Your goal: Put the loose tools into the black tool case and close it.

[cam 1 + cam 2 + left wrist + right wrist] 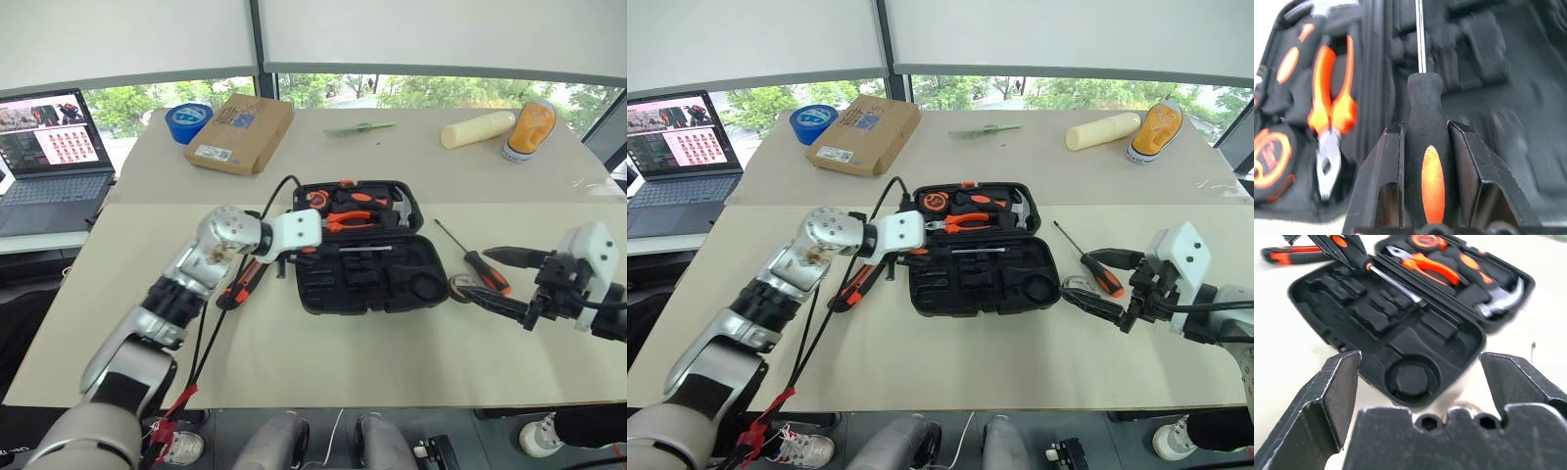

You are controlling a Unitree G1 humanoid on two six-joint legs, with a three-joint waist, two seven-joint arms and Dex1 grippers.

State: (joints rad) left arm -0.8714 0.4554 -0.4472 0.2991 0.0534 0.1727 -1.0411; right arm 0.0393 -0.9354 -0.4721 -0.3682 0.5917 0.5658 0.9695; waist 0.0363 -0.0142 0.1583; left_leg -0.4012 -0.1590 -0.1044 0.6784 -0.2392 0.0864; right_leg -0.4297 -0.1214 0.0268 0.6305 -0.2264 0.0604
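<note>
L claw (1425, 142) grips screwdriver (1425, 112) over open case (364, 264); R claw (509, 284) open.

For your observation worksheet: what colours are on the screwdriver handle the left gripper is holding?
Black with an orange inlay on the screwdriver handle; clearest in the left wrist view.

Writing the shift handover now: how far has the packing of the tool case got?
Done: tape measure, pliers and hammer seated in the open black tool case. In hand: the left end effector grips a black-and-orange screwdriver over the case. Left: another screwdriver right of the case, the utility knife left of it, then closing the case.
</note>
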